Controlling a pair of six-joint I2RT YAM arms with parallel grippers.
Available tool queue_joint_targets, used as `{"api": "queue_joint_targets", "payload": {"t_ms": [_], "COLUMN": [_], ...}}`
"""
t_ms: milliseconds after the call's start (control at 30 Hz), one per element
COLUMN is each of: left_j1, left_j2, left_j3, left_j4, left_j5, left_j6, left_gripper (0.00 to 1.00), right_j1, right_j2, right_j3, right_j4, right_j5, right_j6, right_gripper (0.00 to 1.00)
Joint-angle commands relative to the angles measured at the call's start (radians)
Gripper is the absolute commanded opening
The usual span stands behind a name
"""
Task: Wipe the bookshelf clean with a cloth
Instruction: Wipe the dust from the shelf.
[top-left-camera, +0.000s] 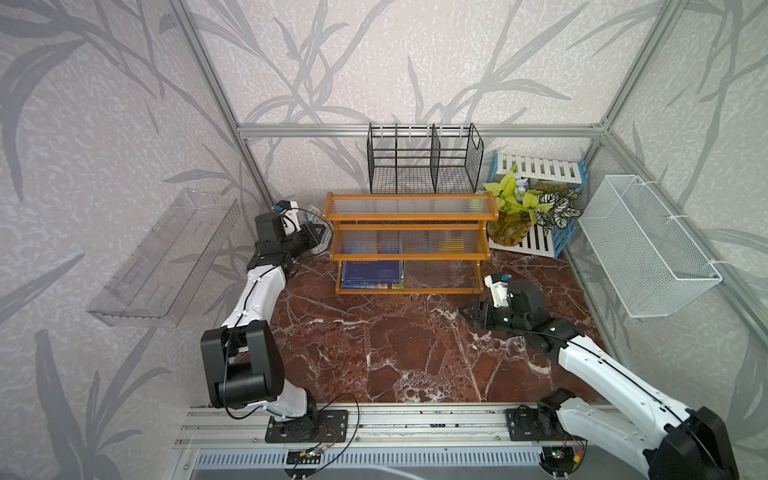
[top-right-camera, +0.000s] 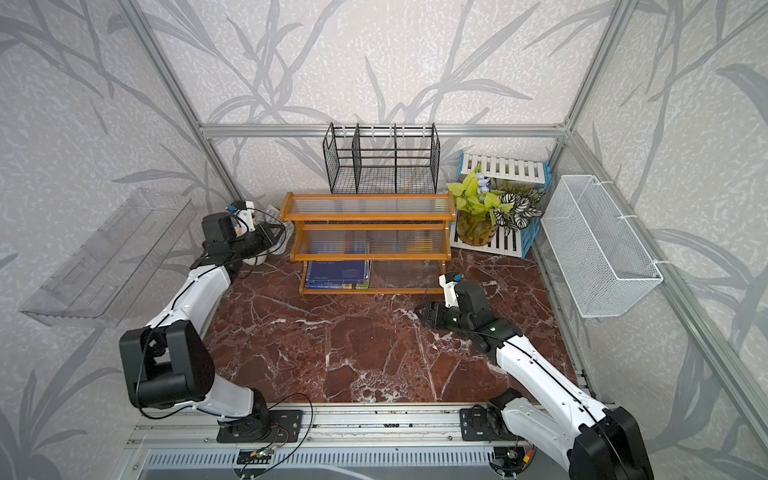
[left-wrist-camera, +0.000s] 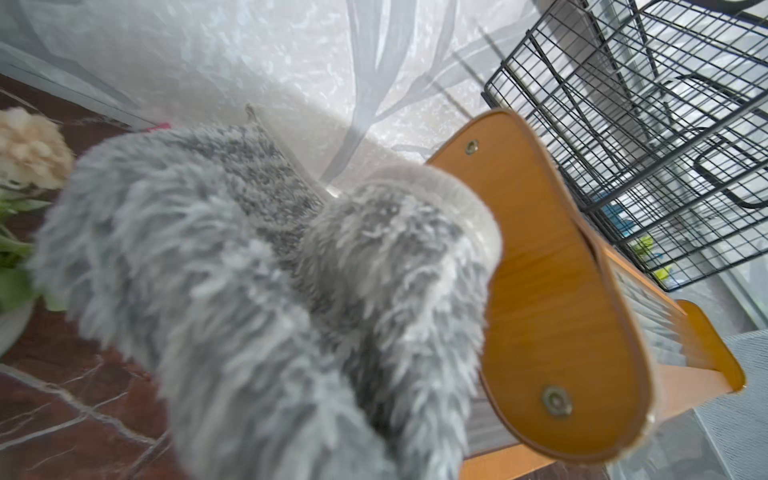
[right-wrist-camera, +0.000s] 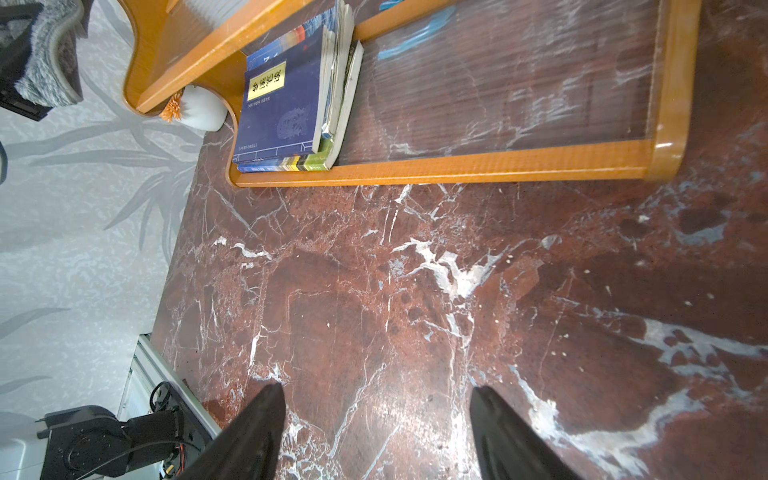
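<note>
Red-brown marble tabletop (top-left-camera: 374, 353), enclosed by grey leaf-pattern walls. Wide three-tier stepped bookshelf with an orange-brown wooden frame and clear ribbed plastic boards (top-left-camera: 409, 217) stands far centre. Stack of blue books (top-left-camera: 372, 274) lies on the left half of its bottom tier. Black wire-mesh divided rack (top-left-camera: 424, 166) sits behind it, and a white wire-mesh basket (top-left-camera: 648, 245) hangs on the right wall.

Left gripper (top-left-camera: 318, 236) is at the shelf's left end, pinched tight on the small fluffy grey cloth (left-wrist-camera: 232, 291). The cloth bunches just beside the upper left end panel; contact unclear.

Right gripper (right-wrist-camera: 376, 390) hangs low over the marble, on the near side of the shelf's right end, fingers spread wide.
</note>
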Motion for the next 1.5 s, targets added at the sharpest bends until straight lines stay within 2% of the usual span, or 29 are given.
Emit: {"api": "queue_joint_targets", "payload": {"t_ms": [0,300,500,633,833,1000,1167,1267,1467], "left_j1": [0.011,0.007,-0.018,-0.03,-0.03,-0.023,-0.003,0.021,0.063], "left_j2": [0.036,0.271,0.337,0.299,0.168,0.077,-0.024,-0.073,-0.165], "left_j3": [0.066,0.355,0.497,0.461,0.323,0.29,0.234,0.204,0.069], "left_j4": [-0.073,-0.111,-0.138,-0.109,-0.014,-0.01,0.068,0.041,-0.079], "left_j5": [-0.099,0.005,0.069,0.106,0.152,0.16,0.205,0.163,-0.038], "left_j6": [0.072,0.129,0.095,0.05,-0.047,-0.052,-0.122,-0.105,-0.008], "left_gripper": [0.05,0.05,0.05,0.05,0.05,0.05,0.05,0.05,0.06], "right_j1": [-0.005,-0.005,-0.005,-0.005,-0.005,-0.004,-0.005,-0.004,-0.004], "right_j2": [-0.016,0.023,0.043,0.053,0.042,0.028,0.004,-0.017,-0.048], "right_j3": [-0.002,0.016,0.031,0.032,0.028,0.019,0.002,-0.002,-0.016], "right_j4": [-0.018,-0.012,-0.015,-0.01,-0.012,-0.01,-0.006,-0.011,-0.015], "right_j5": [0.009,0.013,0.019,0.012,0.013,0.011,0.007,0.005,0.009], "right_j6": [0.004,0.001,0.001,0.005,0.008,0.009,0.016,0.016,0.019], "right_gripper": [0.75,0.75,0.75,0.75,0.75,0.75,0.75,0.75,0.76]}}
